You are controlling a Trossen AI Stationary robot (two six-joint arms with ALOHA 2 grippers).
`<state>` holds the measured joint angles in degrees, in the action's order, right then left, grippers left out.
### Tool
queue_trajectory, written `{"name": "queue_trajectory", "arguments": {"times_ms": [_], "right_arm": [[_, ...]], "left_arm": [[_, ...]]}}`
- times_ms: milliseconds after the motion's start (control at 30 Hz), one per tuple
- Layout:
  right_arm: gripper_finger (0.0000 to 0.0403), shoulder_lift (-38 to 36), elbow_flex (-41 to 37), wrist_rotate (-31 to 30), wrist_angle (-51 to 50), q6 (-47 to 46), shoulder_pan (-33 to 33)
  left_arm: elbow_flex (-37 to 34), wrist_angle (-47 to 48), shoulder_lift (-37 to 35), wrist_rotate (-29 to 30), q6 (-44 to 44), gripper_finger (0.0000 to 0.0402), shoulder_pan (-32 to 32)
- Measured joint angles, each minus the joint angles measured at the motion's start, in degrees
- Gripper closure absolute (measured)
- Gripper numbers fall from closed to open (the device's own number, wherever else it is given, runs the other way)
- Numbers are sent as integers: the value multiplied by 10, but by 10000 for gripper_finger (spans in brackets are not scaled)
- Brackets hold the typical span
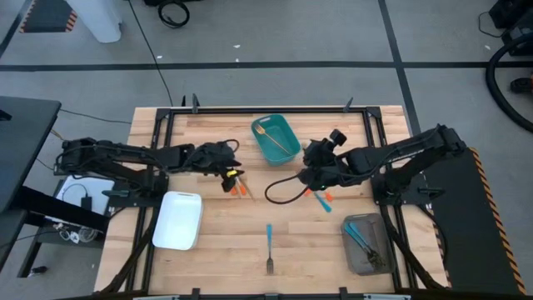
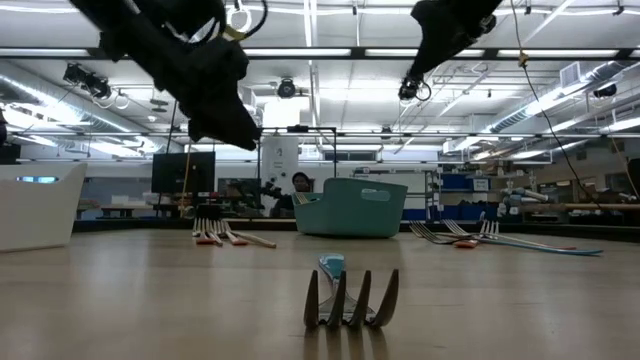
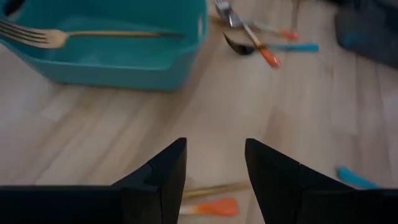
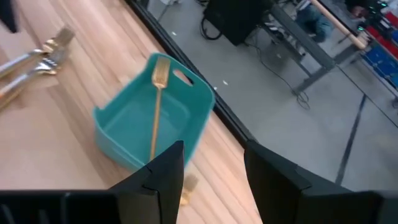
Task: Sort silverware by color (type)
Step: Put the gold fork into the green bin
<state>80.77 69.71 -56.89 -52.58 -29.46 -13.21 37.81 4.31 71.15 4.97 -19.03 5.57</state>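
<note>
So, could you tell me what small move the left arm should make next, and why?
Probably lower the left gripper onto the orange-handled utensil just beneath it. Its fingers are open and empty, the white tray close by holds nothing yet, and the teal bin already has a gold fork.

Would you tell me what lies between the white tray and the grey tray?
In the high view, one blue-handled fork lies between the white tray and grey tray; otherwise bare wood.

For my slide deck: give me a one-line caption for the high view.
Both arms hover mid-table over scattered silverware; a gold fork lies in the teal bin.
</note>
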Motion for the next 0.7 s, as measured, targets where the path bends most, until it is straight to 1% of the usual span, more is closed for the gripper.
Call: {"name": "queue_trajectory", "arguments": {"times_ms": [67,167,267,333,500,600,700], "right_arm": [[230,-8,0,-3,-29,-25,-4],[230,-18,-5,-7,-68,-65,-12],[230,-29,-23,-2,-71,-76,-23],[230,-30,-34,0,-69,-79,-32],[230,-32,-55,13,-70,-85,-45],[230,-32,-56,15,-71,-102,-51],[230,-32,-56,19,-73,-114,-61]], "left_arm": [[28,43,8,-1,0,230,-16],[75,58,34,-4,2,230,-44],[118,110,71,-4,20,230,-65],[151,161,93,-5,36,230,-67],[228,297,156,-5,87,230,-36],[253,350,186,-37,169,230,-12],[259,369,215,-70,251,230,11]]}}
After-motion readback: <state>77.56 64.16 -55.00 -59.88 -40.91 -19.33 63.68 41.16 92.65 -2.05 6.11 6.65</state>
